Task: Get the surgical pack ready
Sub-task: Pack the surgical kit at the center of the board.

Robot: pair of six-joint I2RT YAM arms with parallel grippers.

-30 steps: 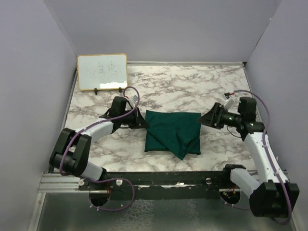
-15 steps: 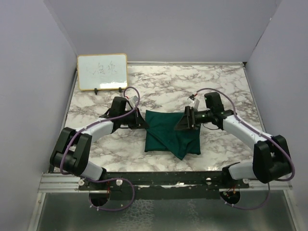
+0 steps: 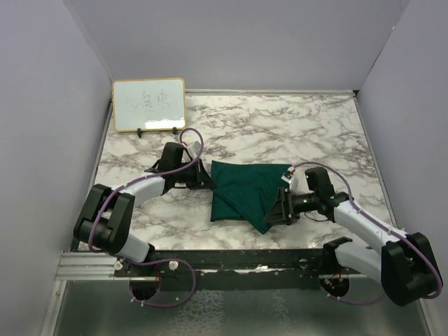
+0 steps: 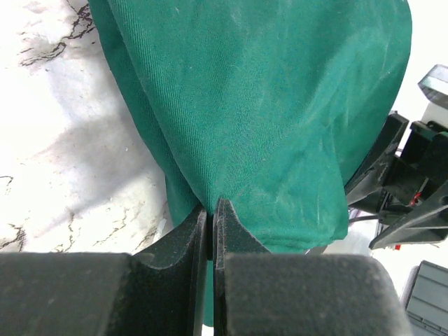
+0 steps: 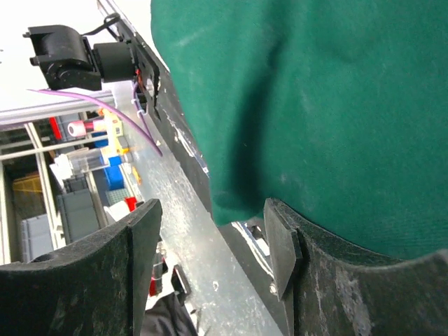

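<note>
Drape (image 3: 246,187), pinched at its left edge by the left gripper (image 4: 212,204), is only at the fingertips of the open right gripper (image 5: 210,210).

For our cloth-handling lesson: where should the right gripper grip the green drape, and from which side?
Probably the near right corner, approached low from the right: there the drape ends in a thin folded edge that fits between the open jaws of the right gripper, opposite the pinch of the left gripper.

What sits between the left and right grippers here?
Only the folded green drape, in the top view: the left gripper pinches its left edge, the right gripper stands open at its near right corner.
</note>
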